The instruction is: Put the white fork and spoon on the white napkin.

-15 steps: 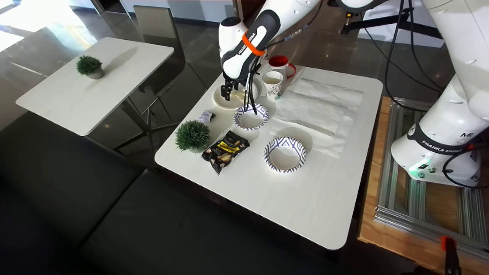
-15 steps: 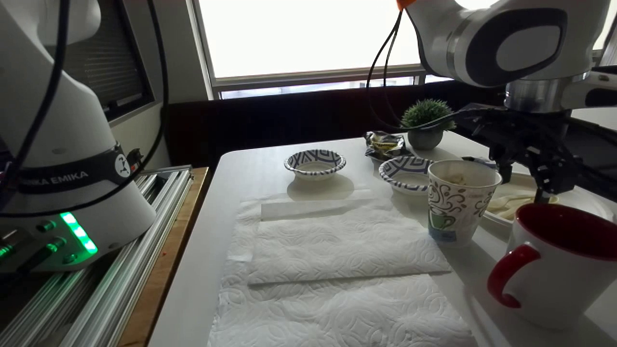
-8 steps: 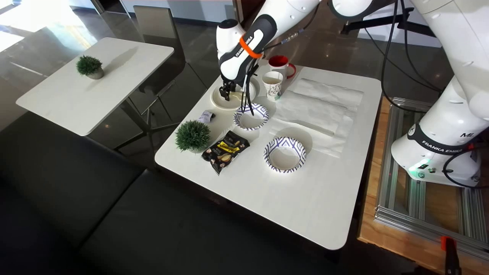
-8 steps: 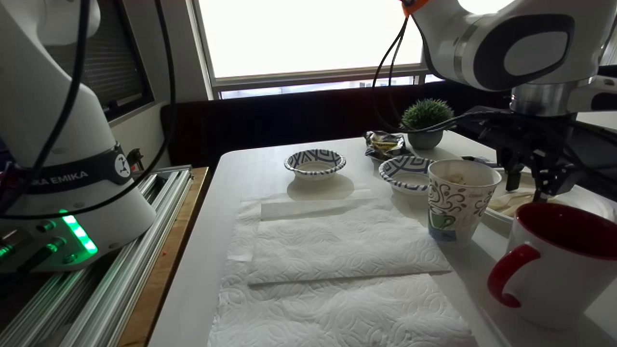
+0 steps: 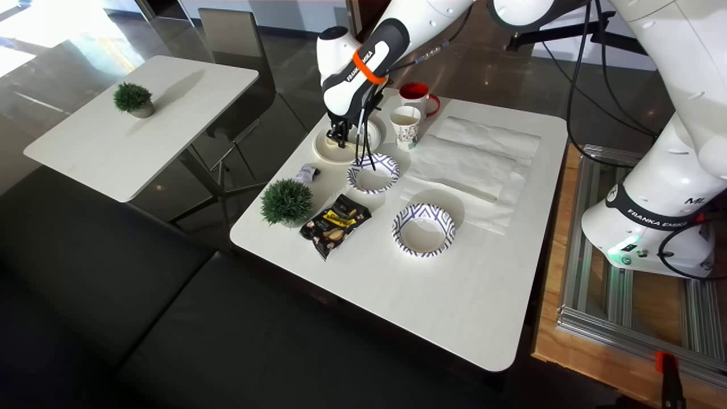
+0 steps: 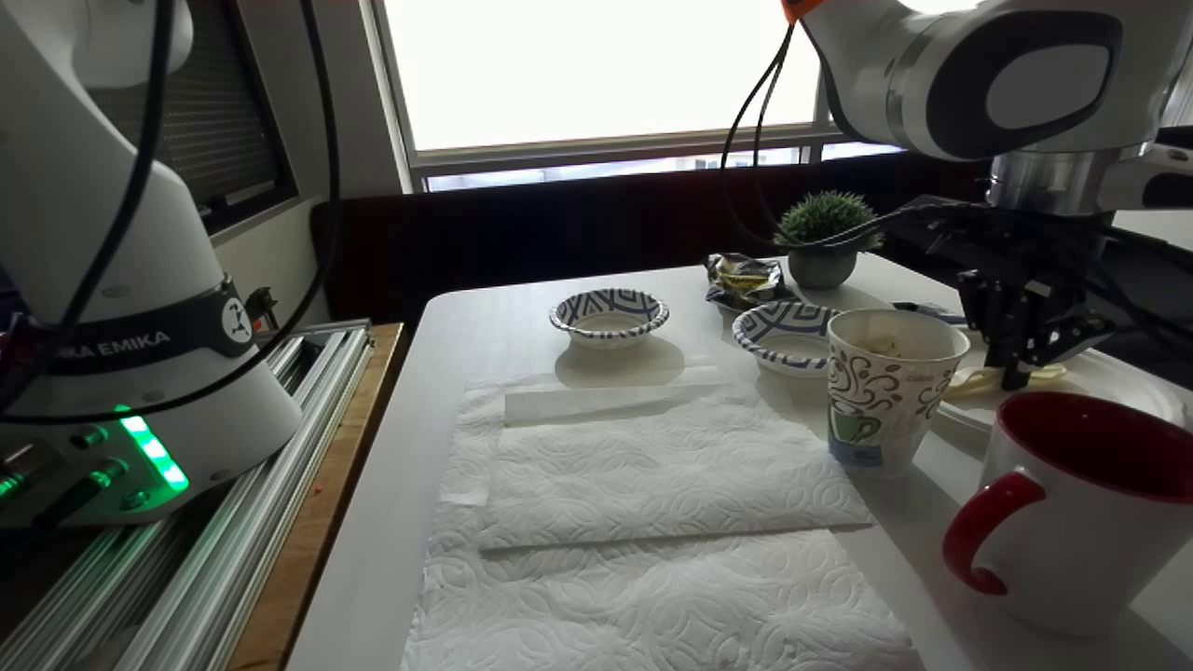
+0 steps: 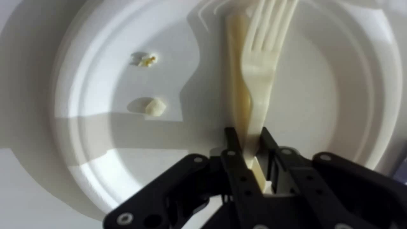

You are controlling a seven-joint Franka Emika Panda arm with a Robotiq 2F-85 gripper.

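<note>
Looks like the pincer [image 7: 247, 130] pinches fork [image 7: 259, 78] and probably spoon [image 7: 237, 63] together; I'd lift slow and level so neither slips.

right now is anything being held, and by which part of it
The fork, by its handle, between the fingers. The other utensil, partly covered by it, also runs between them; whether it is gripped cannot be told.

At the one claw [image 7: 249, 133]: one fork [image 7: 259, 70], one second utensil [image 7: 236, 63]. Below it: one plate [image 7: 305, 98], two crumbs [image 7: 155, 107]. Away from it: one paper cup [image 6: 881, 410], one mug [image 6: 1072, 559], two bowls [image 5: 423, 236], one snack bag [image 5: 335, 224], two potted plants [image 5: 287, 201]; white napkin sheets [image 6: 666, 475], number unclear.
</note>
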